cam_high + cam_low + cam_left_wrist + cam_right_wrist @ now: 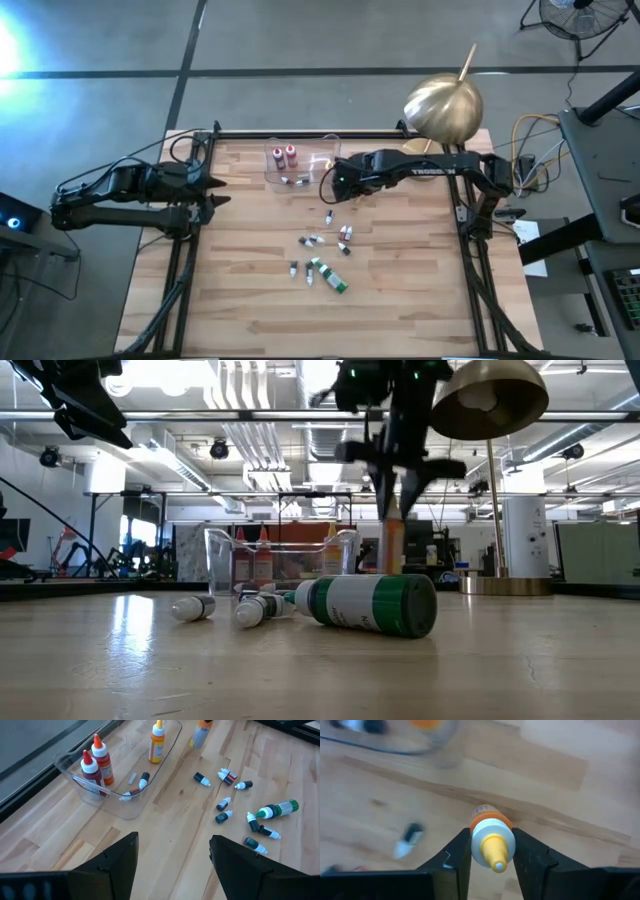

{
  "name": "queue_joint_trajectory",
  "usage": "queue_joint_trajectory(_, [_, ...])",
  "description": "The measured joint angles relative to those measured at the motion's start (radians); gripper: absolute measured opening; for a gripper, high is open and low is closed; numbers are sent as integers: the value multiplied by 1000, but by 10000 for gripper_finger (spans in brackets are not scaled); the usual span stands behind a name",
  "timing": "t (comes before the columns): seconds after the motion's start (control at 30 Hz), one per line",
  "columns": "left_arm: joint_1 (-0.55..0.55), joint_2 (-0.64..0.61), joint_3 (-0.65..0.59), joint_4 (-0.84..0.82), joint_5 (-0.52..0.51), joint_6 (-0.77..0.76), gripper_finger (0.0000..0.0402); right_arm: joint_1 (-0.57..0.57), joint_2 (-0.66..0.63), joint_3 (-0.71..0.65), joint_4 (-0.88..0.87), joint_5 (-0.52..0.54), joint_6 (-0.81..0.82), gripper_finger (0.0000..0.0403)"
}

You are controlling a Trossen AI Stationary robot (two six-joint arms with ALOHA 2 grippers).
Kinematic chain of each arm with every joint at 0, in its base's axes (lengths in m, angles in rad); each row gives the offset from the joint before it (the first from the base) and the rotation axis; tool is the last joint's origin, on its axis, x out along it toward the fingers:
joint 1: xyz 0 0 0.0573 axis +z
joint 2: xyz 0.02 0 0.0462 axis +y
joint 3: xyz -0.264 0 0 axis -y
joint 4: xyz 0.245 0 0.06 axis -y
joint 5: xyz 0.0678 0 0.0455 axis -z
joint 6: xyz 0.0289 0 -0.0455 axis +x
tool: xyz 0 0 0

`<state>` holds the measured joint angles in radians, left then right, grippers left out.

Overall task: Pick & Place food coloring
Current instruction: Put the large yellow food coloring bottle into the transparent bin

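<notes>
1. Bottles of food coloring lie scattered across the middle of the wooden surface [250,300] I am working over; most are tiny droppers [223,803] on their sides.
2. My right hand [491,851] is gripping an orange bottle [490,840] just below its cap. Its yellow tip points up toward the wrist camera.
3. In the high view the right hand [335,180] sits just beside the tray [272,172], on the tray's right side.
4. In the low view the orange bottle [392,550] hangs upright under the right hand. I cannot tell whether its base touches the surface.
5. The clear tray [70,764] holds two red bottles [97,767] standing upright side by side, and one orange bottle [157,742] upright farther along. A few small droppers [142,781] lie flat on the tray floor.
6. A larger green bottle [370,603] with a white label lies on its side closest to the low camera. Small white-capped droppers [192,607] rest beside it.
7. My left hand [172,857] is partly open, holding nothing.
8. The left hand [210,190] waits at the left edge of the surface, well apart from the bottles.
</notes>
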<state>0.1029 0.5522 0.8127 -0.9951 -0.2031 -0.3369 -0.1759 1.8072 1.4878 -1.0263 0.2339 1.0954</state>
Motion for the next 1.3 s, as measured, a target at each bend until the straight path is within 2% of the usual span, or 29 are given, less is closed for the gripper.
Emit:
queue_joint_trajectory(0.1, [0, 0, 0, 0, 0, 4, 218, 26, 1, 119, -69, 53, 0, 106])
queue_joint_trajectory(0.33, [0, 0, 0, 0, 0, 13, 218, 81, 12, 430, -119, 318, -37, 106])
queue_joint_trajectory(0.47, [0, 0, 0, 0, 0, 13, 218, 45, 62, 567, -115, 369, -123, 106])
queue_joint_trajectory(0.57, [0, 0, 0, 0, -1, 13, 218, -14, 140, 644, -117, 346, -198, 106])
queue_joint_trajectory(0.87, [0, 0, 0, 0, -1, -13, 218, -183, 424, 869, -147, 83, -347, 106])
queue_joint_trajectory(1.07, [0, 0, 0, 0, -1, -54, 218, -254, 501, 852, -166, -62, -350, 107])
queue_joint_trajectory(1.3, [0, 0, -7, 1, -1, -54, 218, -266, 549, 853, -176, -97, -333, 108])
